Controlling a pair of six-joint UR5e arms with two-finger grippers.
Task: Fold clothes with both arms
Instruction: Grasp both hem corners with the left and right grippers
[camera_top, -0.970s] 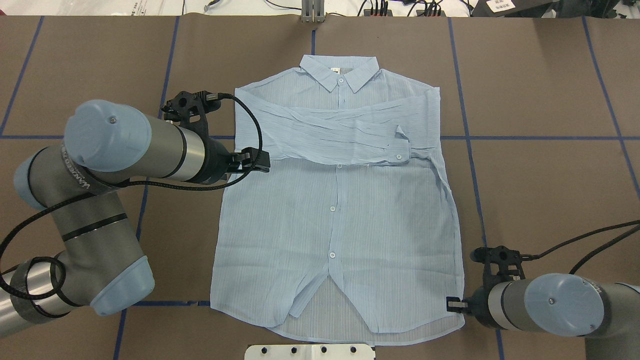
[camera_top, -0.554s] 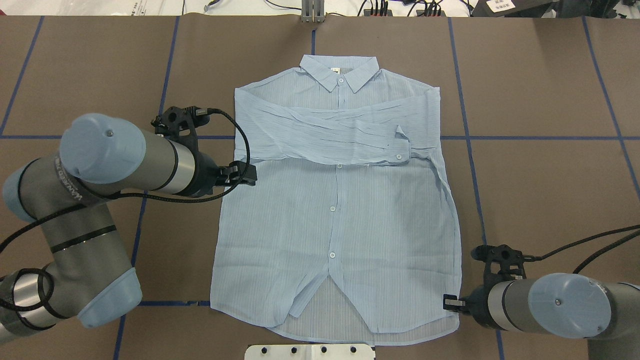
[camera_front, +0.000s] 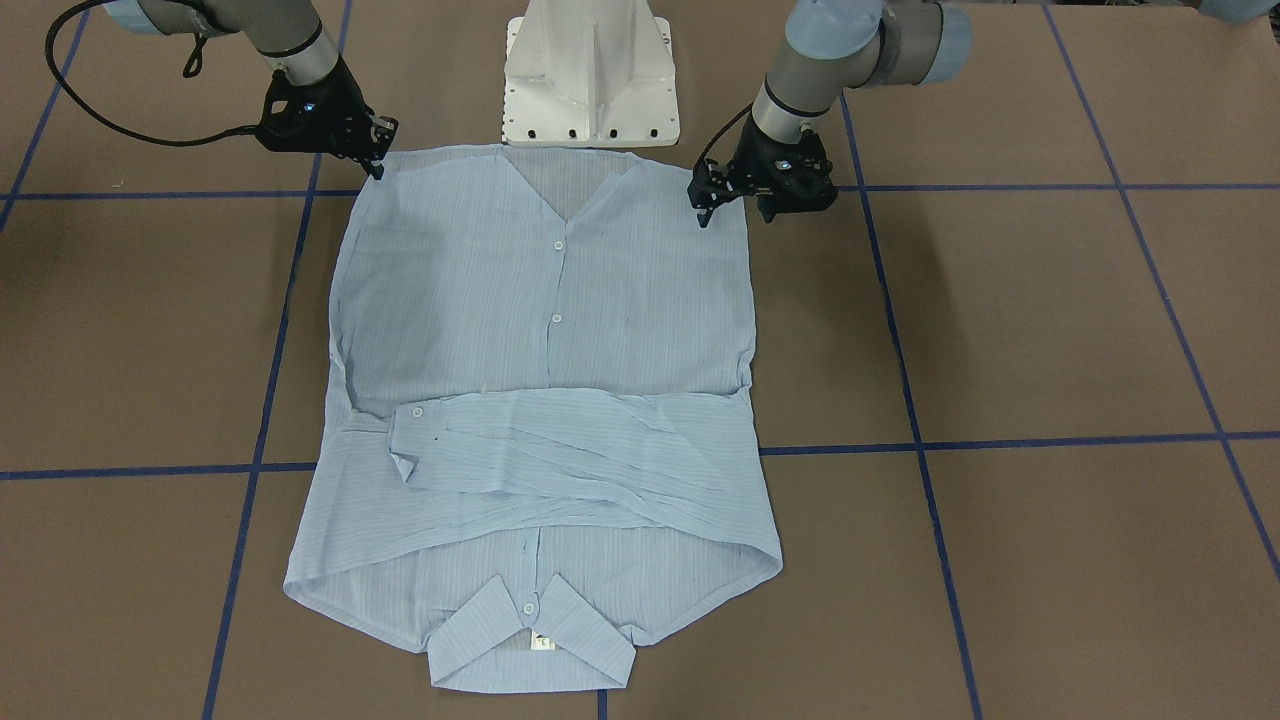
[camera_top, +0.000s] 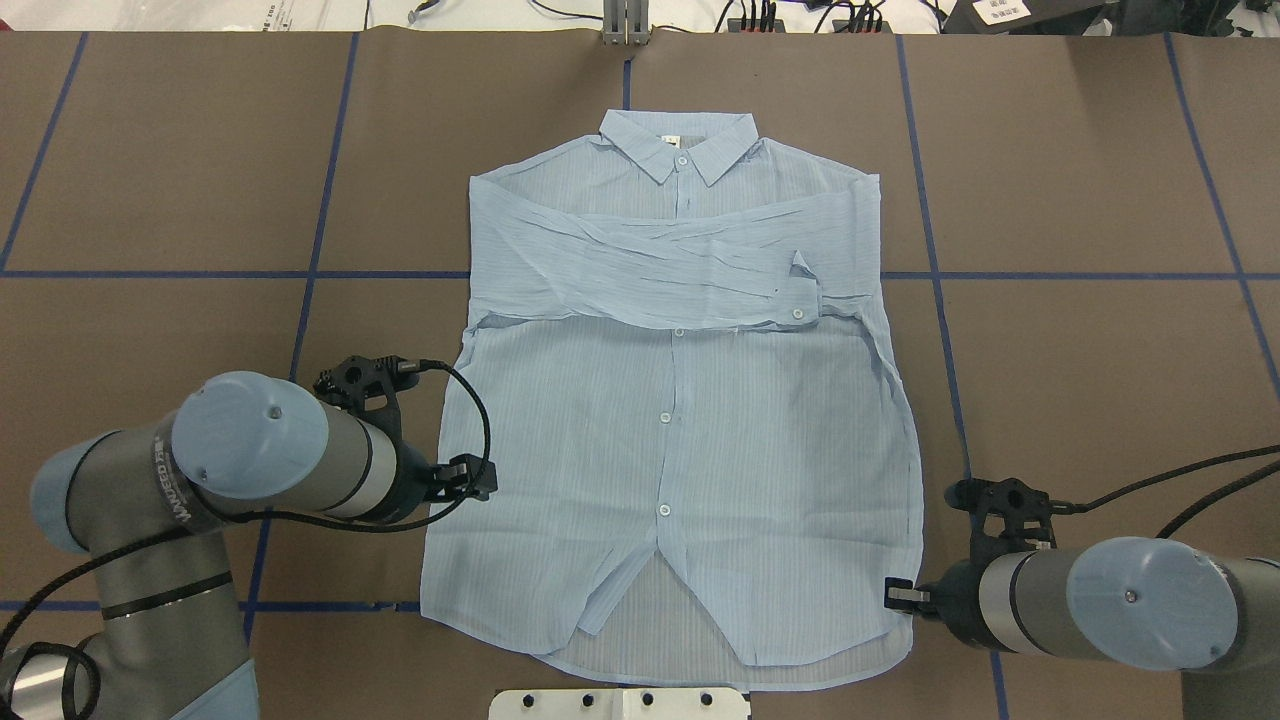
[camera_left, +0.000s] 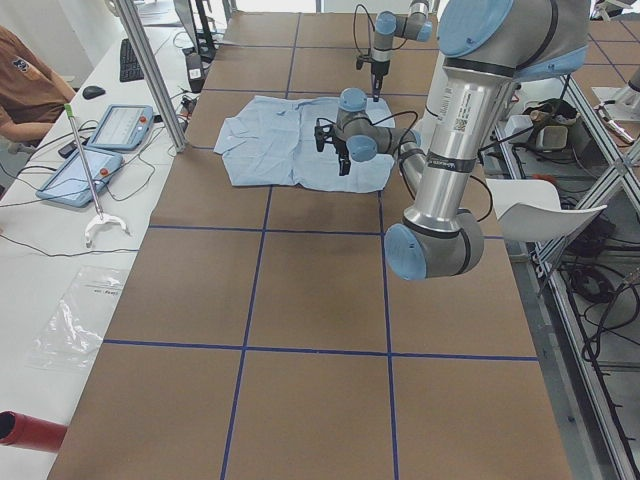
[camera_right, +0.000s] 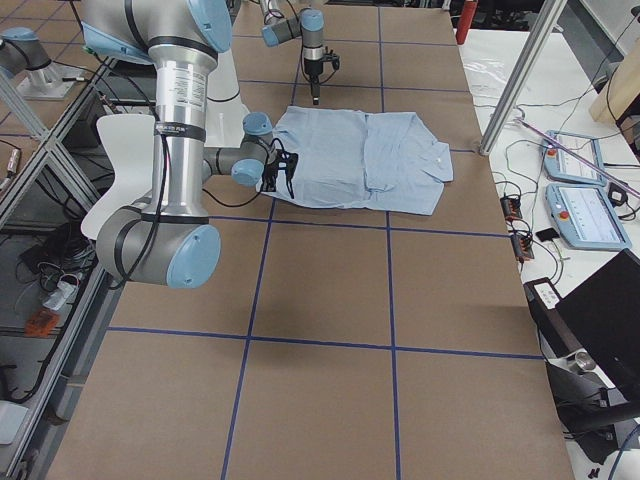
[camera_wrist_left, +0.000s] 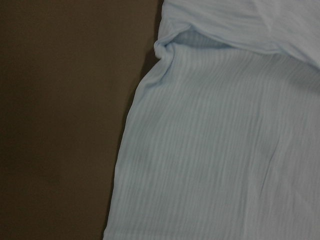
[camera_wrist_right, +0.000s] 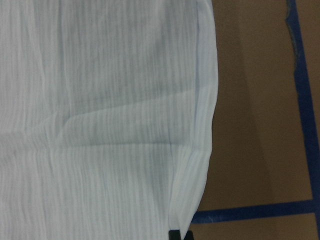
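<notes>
Big views: bright, even light from above. Only soft, faint shadows on the table (camera_top: 150, 150). Left wrist pic is dim & blurry, table side nearly black. Right wrist pic is brighter, but the shirt (camera_wrist_right: 100, 100) looks soft & a bit fuzzy. Side pics: straight lines lean near edges.

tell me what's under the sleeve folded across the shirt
The sleeve lies over the shirt front. Below it buttons show, and one more at the collar; the placket stretch and any buttons beneath the sleeve are covered.
</notes>
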